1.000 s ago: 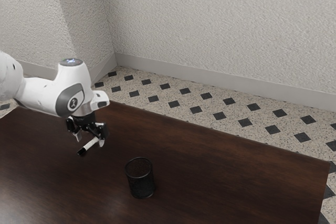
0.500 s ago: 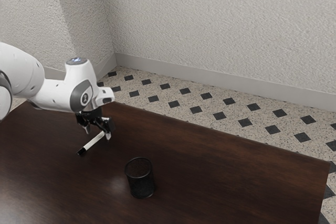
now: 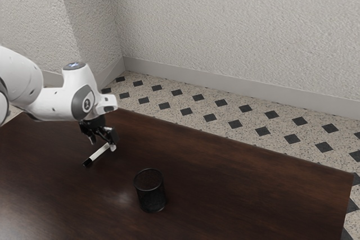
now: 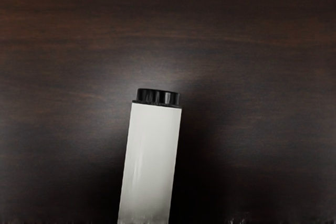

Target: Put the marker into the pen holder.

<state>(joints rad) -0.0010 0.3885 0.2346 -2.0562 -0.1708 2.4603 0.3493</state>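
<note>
My black gripper (image 3: 103, 144) is open at the white end of the marker (image 3: 100, 153), in the exterior view's left half. The fingers stand apart, one of them overlapping that end in the picture. The marker lies on the table, its black cap pointing away from the hand. In the wrist view the marker (image 4: 150, 161) shows its white barrel and short black end piece, running under the hand. The pen holder (image 3: 151, 191), a black mesh cup, stands upright toward the exterior view's right of the gripper, apart from the marker.
The dark wooden table (image 3: 242, 189) extends toward the exterior view's right, past the pen holder. Beyond its far edge are a tiled floor (image 3: 225, 114) and a textured wall (image 3: 236, 26).
Over the last second my hand has shifted away from the marker's capped end, then slightly back toward the exterior view's left. More of the white barrel shows. Marker and pen holder have not moved.
</note>
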